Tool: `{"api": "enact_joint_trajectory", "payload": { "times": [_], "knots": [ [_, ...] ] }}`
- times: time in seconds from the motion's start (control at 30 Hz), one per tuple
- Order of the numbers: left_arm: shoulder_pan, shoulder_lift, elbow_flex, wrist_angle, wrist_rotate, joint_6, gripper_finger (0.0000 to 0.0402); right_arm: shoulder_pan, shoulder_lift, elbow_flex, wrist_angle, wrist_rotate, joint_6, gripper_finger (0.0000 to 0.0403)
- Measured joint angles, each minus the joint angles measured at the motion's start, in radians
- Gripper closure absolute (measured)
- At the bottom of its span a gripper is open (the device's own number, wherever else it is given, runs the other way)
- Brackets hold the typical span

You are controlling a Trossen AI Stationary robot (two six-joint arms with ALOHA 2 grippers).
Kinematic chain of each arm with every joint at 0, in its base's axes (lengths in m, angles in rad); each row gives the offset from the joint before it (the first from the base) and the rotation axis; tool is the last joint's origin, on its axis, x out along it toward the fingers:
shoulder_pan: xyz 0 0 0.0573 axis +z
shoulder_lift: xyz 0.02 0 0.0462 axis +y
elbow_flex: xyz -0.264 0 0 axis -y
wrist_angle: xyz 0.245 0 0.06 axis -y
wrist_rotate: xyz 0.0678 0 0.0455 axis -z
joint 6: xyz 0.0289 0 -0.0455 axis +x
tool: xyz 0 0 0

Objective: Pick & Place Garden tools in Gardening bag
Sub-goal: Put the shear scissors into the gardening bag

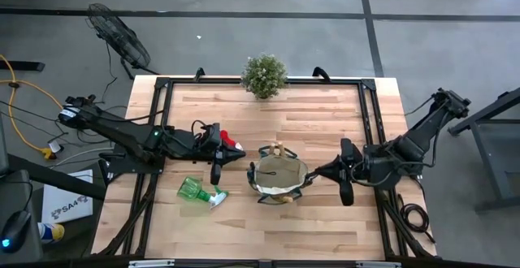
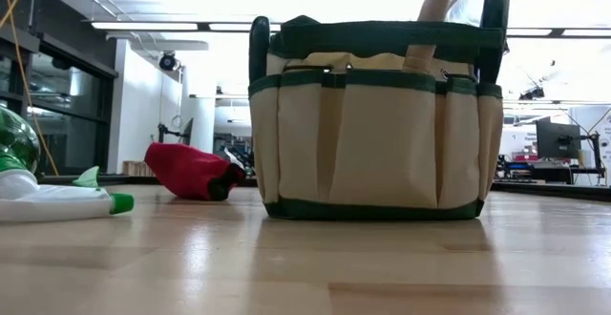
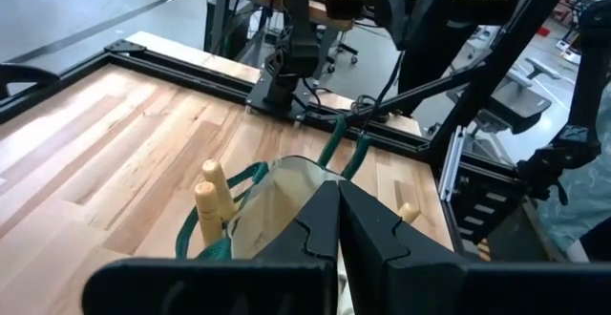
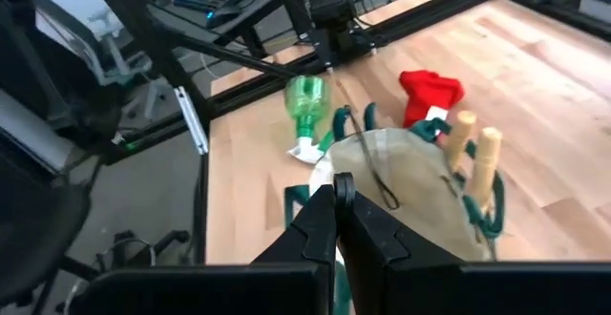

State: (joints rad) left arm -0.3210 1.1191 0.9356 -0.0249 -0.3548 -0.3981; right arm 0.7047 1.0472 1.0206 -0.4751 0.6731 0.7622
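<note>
I note the spray bottle point(image 1: 199, 192) lying flat beside my closed, empty left gripper point(image 1: 216, 176), its length pointing toward the gardening bag point(image 1: 280, 179).

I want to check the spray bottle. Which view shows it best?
The high view: the whole spray bottle lies on its side, left of the bag. The right wrist view shows it partly, the low view its spray head and only part of the green bottle, the left wrist view nothing.

Right gripper point(image 4: 336, 221) fingers pressed together above gardening bag point(image 4: 410, 196); two wooden handles point(image 4: 473, 153) inside; spray bottle point(image 4: 307, 110) and red glove point(image 4: 430, 94) beyond.
</note>
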Motion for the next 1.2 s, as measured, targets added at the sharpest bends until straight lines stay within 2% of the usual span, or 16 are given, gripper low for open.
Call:
{"api": "enact_joint_trajectory", "payload": {
  "times": [0.33, 0.63, 0.9, 1.03, 1.2],
  "knots": [
    [0.0, 0.0, 0.0, 0.0, 0.002, 0.0, 0.0399, -0.107, 0.0, 0.0, -0.06, -0.102, -0.094, 0.0399],
    [0.0, 0.0, 0.0, -0.001, 0.005, -0.002, 0.0399, -0.202, 0.0, 0.0, -0.084, -0.147, -0.164, 0.0398],
    [0.0, 0.0, 0.001, -0.002, 0.035, -0.004, 0.0399, -0.265, -0.001, 0.0, -0.235, -0.212, -0.148, 0.0398],
    [0.0, 0.0, 0.001, -0.003, 0.054, -0.005, 0.0399, -0.322, -0.01, 0.0, -0.248, -0.265, -0.171, 0.0398],
    [0.0, 0.0, 0.001, -0.004, 0.053, -0.003, 0.0399, -0.381, -0.019, 0.0, -0.255, -0.226, -0.181, 0.0399]
  ]
}}
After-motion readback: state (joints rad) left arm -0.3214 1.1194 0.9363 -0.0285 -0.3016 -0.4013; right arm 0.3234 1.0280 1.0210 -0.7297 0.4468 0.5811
